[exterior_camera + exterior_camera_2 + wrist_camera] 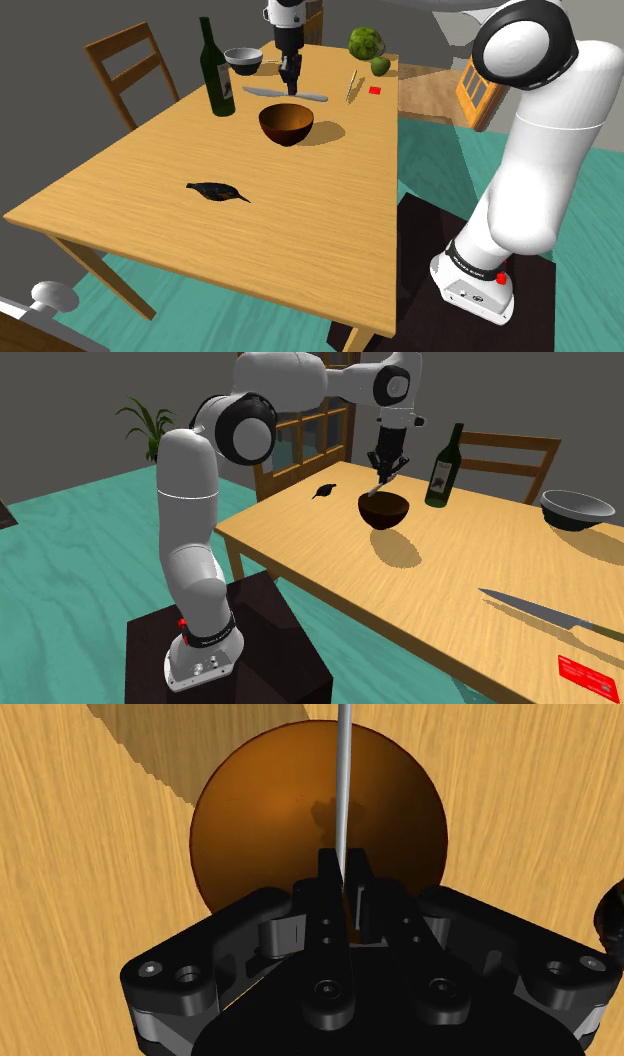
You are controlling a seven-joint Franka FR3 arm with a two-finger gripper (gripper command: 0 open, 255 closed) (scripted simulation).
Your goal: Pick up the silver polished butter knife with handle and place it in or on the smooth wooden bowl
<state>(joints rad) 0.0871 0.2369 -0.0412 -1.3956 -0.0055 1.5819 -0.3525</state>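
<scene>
While claw [344, 860] pinches butter knife [342, 774], above brown bowl [260, 814], bottle label [439, 474] unreadable

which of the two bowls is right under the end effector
The brown bowl: it lies straight below the end effector, which clasps the knife. The grey bowl sits well apart from it.

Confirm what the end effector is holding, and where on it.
Butter knife, clasped between the end effector fingers at roughly mid-length, over the bowl.
</scene>
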